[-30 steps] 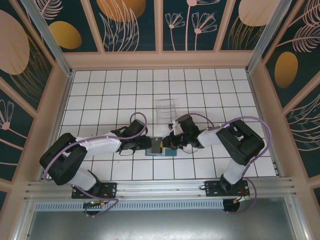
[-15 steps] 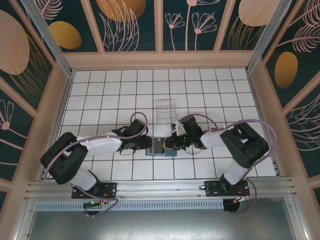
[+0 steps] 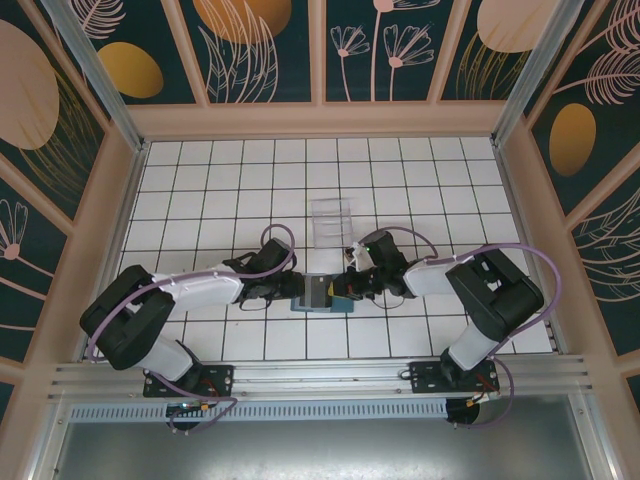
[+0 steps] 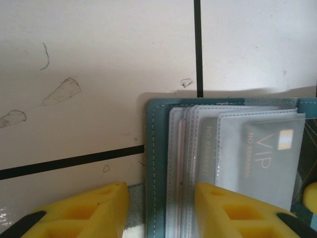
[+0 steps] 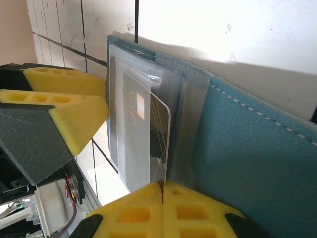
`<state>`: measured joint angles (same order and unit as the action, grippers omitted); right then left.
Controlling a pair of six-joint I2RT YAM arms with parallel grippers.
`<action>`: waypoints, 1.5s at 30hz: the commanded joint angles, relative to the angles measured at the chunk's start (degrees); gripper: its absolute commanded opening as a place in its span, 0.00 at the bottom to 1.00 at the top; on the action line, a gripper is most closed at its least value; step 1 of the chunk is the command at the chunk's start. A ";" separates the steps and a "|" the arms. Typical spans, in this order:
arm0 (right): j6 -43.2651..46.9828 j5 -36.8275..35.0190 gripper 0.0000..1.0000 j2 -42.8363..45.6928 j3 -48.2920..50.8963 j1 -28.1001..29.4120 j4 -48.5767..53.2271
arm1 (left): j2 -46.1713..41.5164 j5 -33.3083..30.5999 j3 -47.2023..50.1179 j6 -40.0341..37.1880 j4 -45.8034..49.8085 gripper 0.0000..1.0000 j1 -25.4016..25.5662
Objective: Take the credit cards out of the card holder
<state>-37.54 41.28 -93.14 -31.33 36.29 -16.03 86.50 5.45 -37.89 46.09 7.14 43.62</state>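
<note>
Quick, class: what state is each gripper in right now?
Left gripper: open, jaws astride the holder's edge.
Right gripper: shut on a card still partly in its sleeve.

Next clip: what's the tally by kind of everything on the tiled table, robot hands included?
Teal card holder: 1
Cards, in clear sleeves: at least 2 (others may be hidden in the sleeves)
Clear slotted stand: 1
Robot hands: 2 (left hand, right hand)
Total: at least 6
</note>
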 commanded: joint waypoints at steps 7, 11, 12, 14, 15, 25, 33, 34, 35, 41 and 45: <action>0.37 -0.14 0.05 -0.75 0.04 -0.16 0.92 | -3.19 2.49 -0.60 0.02 4.08 0.53 0.98; 0.32 -0.14 0.05 -0.70 0.04 -0.18 1.13 | -0.24 3.76 -1.23 -0.64 3.53 0.54 1.93; 0.36 -0.22 0.05 -0.58 0.04 -0.17 1.33 | 0.29 3.81 -1.51 -0.87 3.56 0.54 2.22; 0.44 -0.32 0.05 -0.41 0.04 -0.17 1.43 | 1.36 3.94 -2.13 -1.25 3.67 0.54 2.69; 0.41 -0.40 0.05 -0.37 0.08 -0.18 1.53 | 1.69 4.05 -2.41 -1.51 3.67 0.54 2.96; 0.19 -0.32 0.05 -0.19 0.39 -0.17 1.25 | 2.86 1.27 -3.15 -2.13 6.91 0.55 3.29; 0.20 -0.69 0.05 0.67 0.22 -0.17 1.78 | 7.96 -7.37 -6.65 -3.55 16.22 0.48 4.88; 0.19 -0.76 0.05 0.74 0.31 -0.21 1.79 | 8.53 -7.78 -6.67 -3.62 16.82 0.47 5.14; 0.10 -0.84 0.05 0.87 0.39 -0.17 1.79 | 8.88 -8.26 -6.67 -3.52 17.32 0.46 5.33; 0.06 -1.32 0.05 1.54 0.55 -0.17 2.05 | 10.06 -9.47 -6.89 -3.37 18.57 0.47 5.72; 0.25 -3.31 0.04 2.89 1.13 -0.17 3.58 | 10.85 -10.46 -7.09 -3.47 19.40 0.47 6.05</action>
<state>-37.60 41.08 -92.47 -31.33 36.32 -15.49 92.92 -0.19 -47.51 43.68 18.79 49.82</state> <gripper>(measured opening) 0.052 0.467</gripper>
